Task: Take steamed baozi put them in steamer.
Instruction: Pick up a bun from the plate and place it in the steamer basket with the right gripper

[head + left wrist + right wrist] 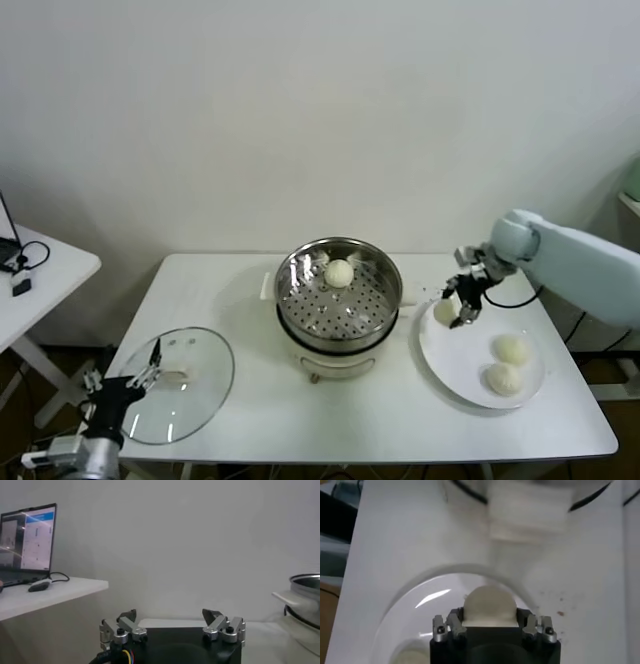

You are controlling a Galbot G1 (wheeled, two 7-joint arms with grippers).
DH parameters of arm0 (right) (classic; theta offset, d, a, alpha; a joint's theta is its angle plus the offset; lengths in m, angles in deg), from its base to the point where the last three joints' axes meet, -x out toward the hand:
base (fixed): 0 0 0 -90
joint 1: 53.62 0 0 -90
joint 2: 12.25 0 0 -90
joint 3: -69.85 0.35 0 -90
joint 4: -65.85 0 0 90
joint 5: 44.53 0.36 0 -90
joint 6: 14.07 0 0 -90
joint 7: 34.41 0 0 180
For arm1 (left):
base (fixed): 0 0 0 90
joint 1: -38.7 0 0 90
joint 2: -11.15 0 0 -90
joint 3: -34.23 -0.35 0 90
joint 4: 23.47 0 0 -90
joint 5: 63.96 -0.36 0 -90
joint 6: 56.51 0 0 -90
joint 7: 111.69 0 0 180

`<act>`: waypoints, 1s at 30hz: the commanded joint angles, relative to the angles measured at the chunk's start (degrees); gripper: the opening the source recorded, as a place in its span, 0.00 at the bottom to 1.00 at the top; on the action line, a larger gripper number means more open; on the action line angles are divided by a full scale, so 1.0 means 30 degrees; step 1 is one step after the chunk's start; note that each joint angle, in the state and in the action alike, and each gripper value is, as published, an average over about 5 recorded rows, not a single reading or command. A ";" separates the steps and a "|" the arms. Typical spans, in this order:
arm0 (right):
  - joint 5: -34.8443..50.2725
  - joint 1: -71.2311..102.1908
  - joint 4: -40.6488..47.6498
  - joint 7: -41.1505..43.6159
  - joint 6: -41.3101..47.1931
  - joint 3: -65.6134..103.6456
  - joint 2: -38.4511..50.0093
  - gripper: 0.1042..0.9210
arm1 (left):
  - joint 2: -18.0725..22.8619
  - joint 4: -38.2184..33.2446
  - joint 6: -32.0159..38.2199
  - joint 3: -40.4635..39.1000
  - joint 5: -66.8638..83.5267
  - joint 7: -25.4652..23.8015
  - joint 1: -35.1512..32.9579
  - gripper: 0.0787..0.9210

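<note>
The white surface carries everything, and the steamer at its middle serves as the landmark. It is a shiny steel basket with a perforated floor on a white cooker base, and one baozi already lies inside, toward the far rim.

To the steamer's left and nearer the robot lies the round glass lid, flat on the surface. To the steamer's right, just beside the base, sits the white plate, with two baozi on its side away from the steamer: one farther from the robot, one closer.

The right gripper is at the plate's edge nearest the steamer, its fingers clamped on a fourth baozi. The right wrist view shows that bun seated between the fingers, with the plate rim curving under it; whether it has left the plate yet cannot be told. The left gripper is parked over the lid's near-left edge, well away from the steamer, and the left wrist view shows its fingers apart with nothing between them.

The step in hand looks like the pick of the second bun: grip made, carry just begun or about to begin. The next move calls for enough height to clear the steamer's rim, a short travel leftward over the basket, and a release over a free patch of the perforated floor, clear of the bun already there. The dough looks soft, so a gentle squeeze seems wise.
</note>
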 commanded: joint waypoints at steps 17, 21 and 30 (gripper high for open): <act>0.8864 -0.6235 -0.0423 -0.1434 0.2019 -0.5199 -0.7140 0.70 | -0.0168 -0.0529 0.0379 -0.0302 0.0044 0.0080 -0.0767 0.88; 0.8485 -0.4542 0.0163 -0.1819 0.2216 -0.4289 -0.8688 0.71 | -0.0330 -0.0629 0.0421 -0.0107 0.0060 0.0104 -0.1082 0.88; 0.7402 -0.1770 0.2099 -0.1993 0.2204 -0.3174 -1.0920 0.71 | -0.0220 -0.0767 0.0267 -0.0101 -0.0099 0.0094 -0.0943 0.88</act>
